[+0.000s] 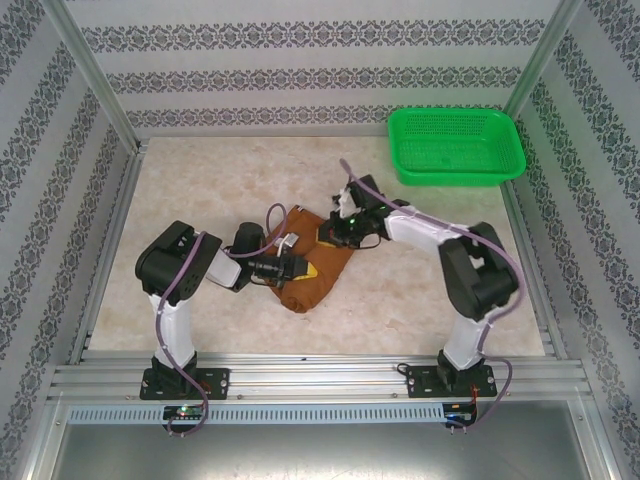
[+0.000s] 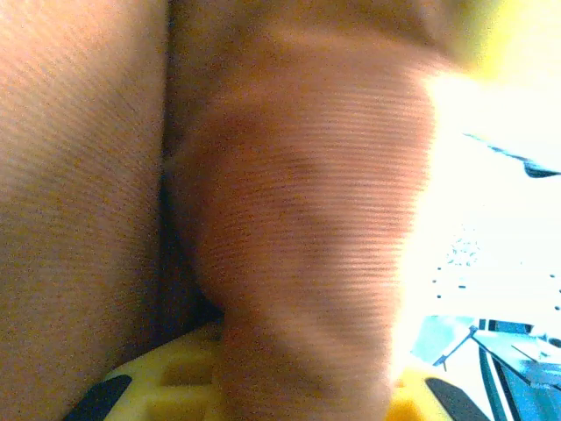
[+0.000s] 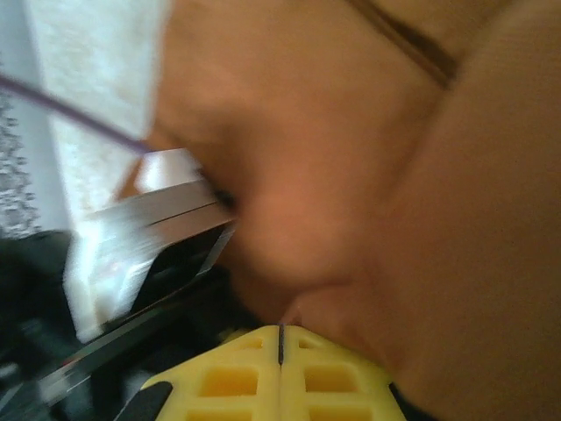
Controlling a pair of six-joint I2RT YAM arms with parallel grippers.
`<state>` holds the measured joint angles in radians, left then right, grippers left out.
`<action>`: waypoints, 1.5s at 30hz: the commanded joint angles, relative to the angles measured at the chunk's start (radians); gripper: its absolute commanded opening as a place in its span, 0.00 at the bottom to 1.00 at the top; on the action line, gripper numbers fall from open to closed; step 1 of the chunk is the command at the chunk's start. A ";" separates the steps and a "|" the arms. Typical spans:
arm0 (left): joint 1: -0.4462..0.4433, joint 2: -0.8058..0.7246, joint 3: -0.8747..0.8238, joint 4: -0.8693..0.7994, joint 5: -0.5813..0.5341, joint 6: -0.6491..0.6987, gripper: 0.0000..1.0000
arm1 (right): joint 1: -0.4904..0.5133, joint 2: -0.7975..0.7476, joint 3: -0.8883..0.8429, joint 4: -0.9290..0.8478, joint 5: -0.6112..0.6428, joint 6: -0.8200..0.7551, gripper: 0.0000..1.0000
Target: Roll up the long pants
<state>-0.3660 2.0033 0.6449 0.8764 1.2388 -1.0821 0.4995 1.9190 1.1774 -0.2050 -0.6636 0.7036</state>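
Observation:
The long pants [image 1: 318, 262] lie bunched into a short rust-brown bundle at the middle of the table. My left gripper [image 1: 303, 269] reaches into the bundle from the left. In the left wrist view a thick fold of the pants [image 2: 307, 228] runs between the yellow fingers [image 2: 166, 381], so the gripper [image 2: 298, 390] is shut on the cloth. My right gripper [image 1: 335, 236] sits at the bundle's far right end. In the right wrist view its yellow fingers [image 3: 228, 377] are pressed together, with the gripper [image 3: 280, 338] tip against the pants [image 3: 368, 175]; no cloth shows between them.
A green basket [image 1: 497, 172] stands at the back right corner. The left arm's silver and black wrist [image 3: 149, 237] sits close beside the right gripper. Patterned walls and metal rails [image 1: 320, 375] ring the pale table [image 1: 200, 190].

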 commanded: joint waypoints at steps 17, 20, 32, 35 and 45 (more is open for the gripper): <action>-0.749 -0.537 0.354 -1.552 -1.917 0.860 1.00 | 0.062 0.292 -0.111 0.214 -0.069 0.149 0.00; -0.819 -0.377 0.410 -1.593 -2.018 0.889 1.00 | 0.062 0.287 -0.125 0.244 -0.081 0.166 0.00; -0.590 0.137 0.659 -1.904 -1.858 0.726 0.92 | 0.043 0.212 -0.226 0.339 -0.131 0.203 0.00; -0.524 0.169 0.665 -1.901 -1.794 0.762 0.89 | 0.040 0.172 -0.266 0.362 -0.140 0.206 0.00; -0.358 0.166 0.635 -1.875 -1.783 0.823 0.75 | 0.026 0.135 -0.323 0.401 -0.133 0.245 0.00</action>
<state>-0.9718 2.0453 1.3937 -0.8921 -0.4564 -0.2249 0.5213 2.0052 0.9627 0.4458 -0.8162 0.9264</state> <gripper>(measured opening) 0.834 0.061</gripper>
